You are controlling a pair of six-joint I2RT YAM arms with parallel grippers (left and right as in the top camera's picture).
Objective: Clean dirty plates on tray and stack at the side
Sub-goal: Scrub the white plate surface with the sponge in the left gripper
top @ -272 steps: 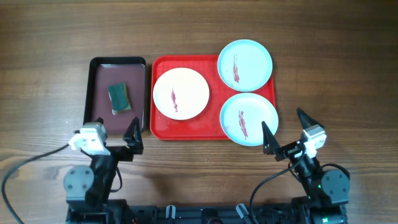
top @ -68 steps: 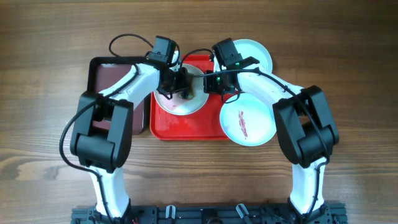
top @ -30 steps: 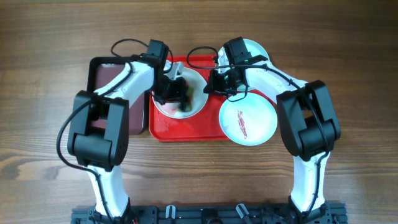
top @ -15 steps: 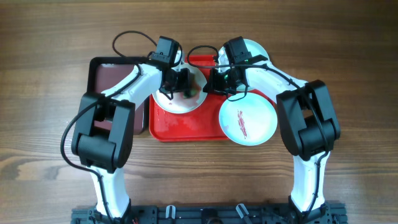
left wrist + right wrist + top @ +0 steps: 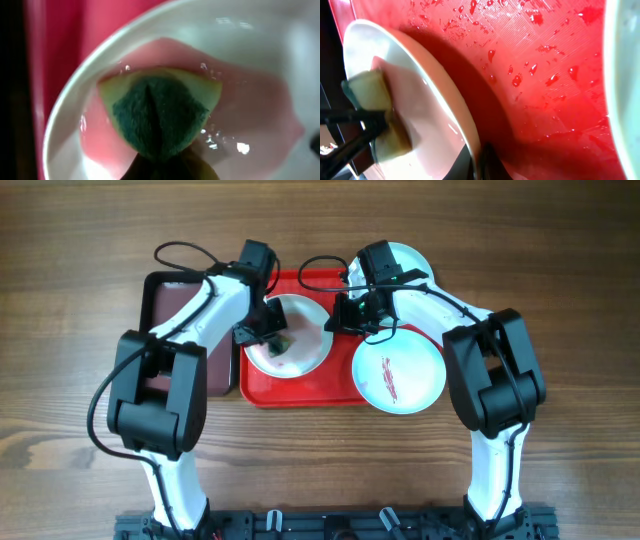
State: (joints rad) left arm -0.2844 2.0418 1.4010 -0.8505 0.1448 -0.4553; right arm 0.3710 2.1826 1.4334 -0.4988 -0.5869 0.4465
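From overhead, the white plate (image 5: 300, 358) sits in the tray's (image 5: 300, 395) left half. Your left end effector (image 5: 272, 335) pinches the sponge (image 5: 283, 344) down onto it, while the right end effector (image 5: 340, 317), clamped on the plate's right rim, props it tilted. A streaked blue plate (image 5: 398, 372) and a second blue plate (image 5: 415, 265) lie at the tray's right end. The left wrist shows the sponge folded against the plate's wet, pink-filmed face, so the wiping surface lies straight ahead of that arm. The right wrist shows the rim standing clear of the droplet-spattered tray.
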